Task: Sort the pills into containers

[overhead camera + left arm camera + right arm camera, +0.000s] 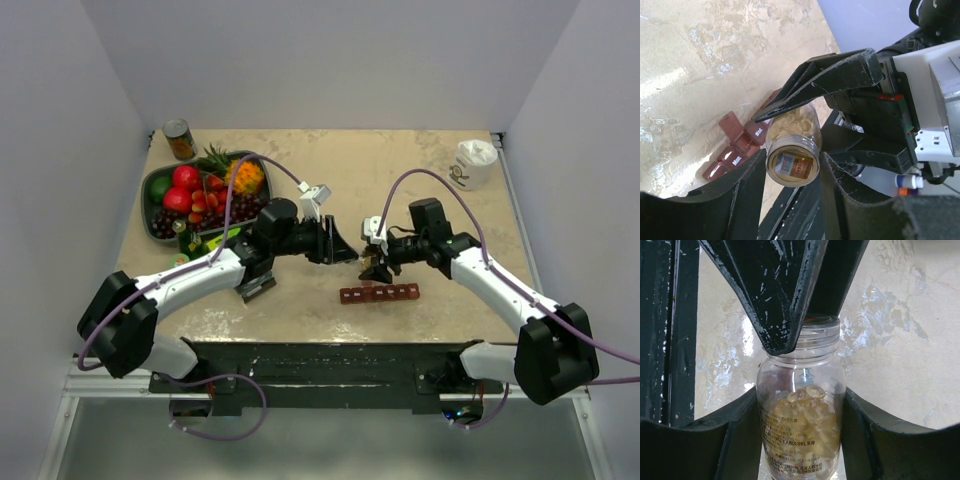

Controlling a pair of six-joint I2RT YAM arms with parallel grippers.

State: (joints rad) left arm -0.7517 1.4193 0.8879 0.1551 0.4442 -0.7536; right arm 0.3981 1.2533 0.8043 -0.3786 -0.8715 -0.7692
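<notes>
Beige tabletop (420,160), left pincer (792,157) and right pincer (800,395) angled inward, tips facing, clenched on pill bottle (800,440)

The bottle (801,430) is cut off below, its neck partly behind fingers (785,290).

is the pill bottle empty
No, tan pills fill the lower part of the clear bottle in the right wrist view.

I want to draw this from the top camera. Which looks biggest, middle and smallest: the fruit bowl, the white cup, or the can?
1. fruit bowl, by far the biggest
2. white cup
3. can, a bit smaller than the cup

All three sit toward the far side of the table, so the order is fair.
</notes>
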